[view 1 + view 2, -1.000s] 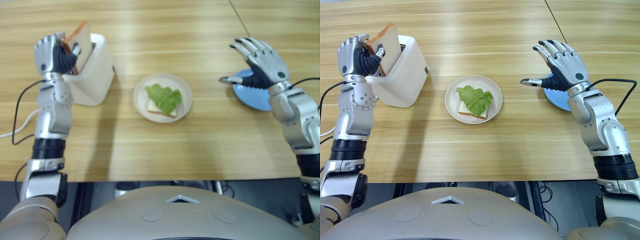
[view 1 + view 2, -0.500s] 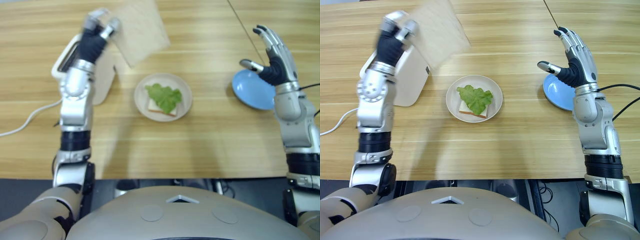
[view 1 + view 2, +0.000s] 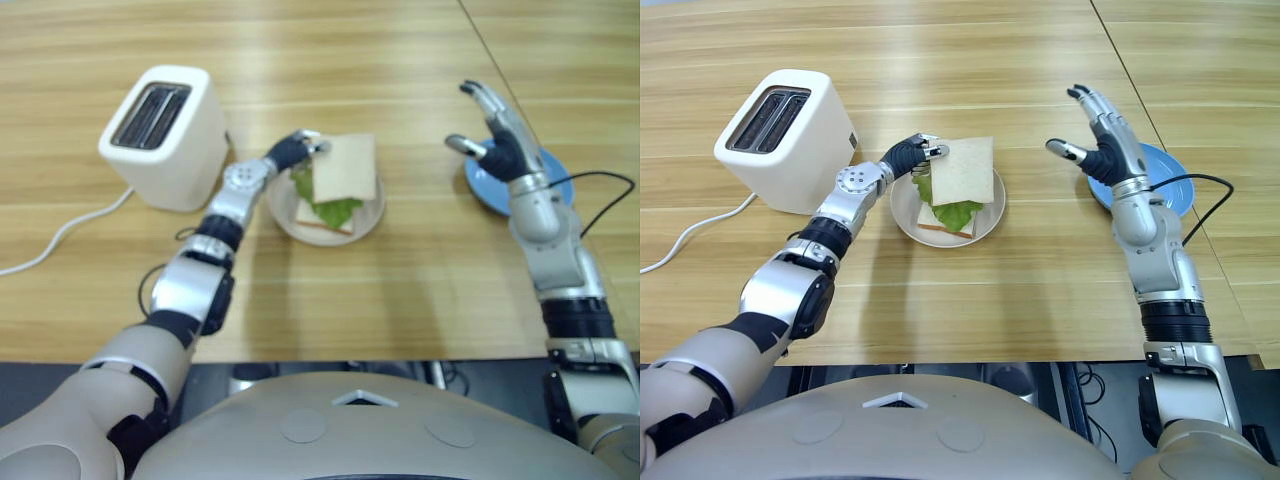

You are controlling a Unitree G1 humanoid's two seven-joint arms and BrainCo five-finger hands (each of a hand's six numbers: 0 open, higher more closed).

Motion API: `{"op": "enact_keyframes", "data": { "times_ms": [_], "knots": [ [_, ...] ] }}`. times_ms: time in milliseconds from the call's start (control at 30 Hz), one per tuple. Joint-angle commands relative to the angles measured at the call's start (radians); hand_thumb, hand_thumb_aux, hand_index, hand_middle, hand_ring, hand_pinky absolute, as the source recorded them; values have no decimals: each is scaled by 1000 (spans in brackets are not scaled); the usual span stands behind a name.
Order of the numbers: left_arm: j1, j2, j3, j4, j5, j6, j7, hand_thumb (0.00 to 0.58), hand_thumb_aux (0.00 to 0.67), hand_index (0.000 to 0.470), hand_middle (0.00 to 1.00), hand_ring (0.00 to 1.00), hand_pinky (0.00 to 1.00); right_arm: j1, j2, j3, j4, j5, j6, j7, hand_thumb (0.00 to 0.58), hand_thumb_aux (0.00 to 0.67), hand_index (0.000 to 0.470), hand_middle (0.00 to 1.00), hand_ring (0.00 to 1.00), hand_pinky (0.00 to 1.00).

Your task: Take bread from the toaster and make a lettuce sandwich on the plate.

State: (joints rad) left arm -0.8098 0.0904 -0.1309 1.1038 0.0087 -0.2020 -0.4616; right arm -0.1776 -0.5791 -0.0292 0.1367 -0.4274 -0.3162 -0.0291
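Bright, even light is falling from above onto the wooden counter (image 3: 970,300), spreading a pale sheen over its far boards without any hard glare, while the space below its near edge is sinking into darkness. The white toaster (image 3: 785,135) is catching this light fully on its top and front, its slots showing as dark strips. The bread slice (image 3: 965,170) is throwing soft shade onto the lettuce (image 3: 958,212) beneath it, the plate (image 3: 905,222) is laying only a thin, soft-edged shadow along its near rim, and the blue plate (image 3: 1165,165) is giving back a faint gleam.
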Motion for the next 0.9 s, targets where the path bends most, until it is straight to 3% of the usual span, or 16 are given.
{"op": "enact_keyframes", "data": {
  "times_ms": [33, 500, 900],
  "knots": [
    [-22, -4, -5, 84, 37, -26, -23, 580, 670, 460, 1000, 1000, 1000, -12, 2, 34, 38, -32, -14, 1, 0, 0, 0, 0, 0, 0],
    [-5, 35, 58, 124, 32, 5, -123, 580, 670, 460, 1000, 1000, 1000, -29, -4, 102, 67, -139, -30, -21, 0, 0, 0, 0, 0, 0],
    [7, 29, 8, 187, 130, 61, -43, 580, 670, 460, 1000, 1000, 1000, -116, -22, 455, 99, -553, -94, -30, 0, 0, 0, 0, 0, 0]
  ]
}}
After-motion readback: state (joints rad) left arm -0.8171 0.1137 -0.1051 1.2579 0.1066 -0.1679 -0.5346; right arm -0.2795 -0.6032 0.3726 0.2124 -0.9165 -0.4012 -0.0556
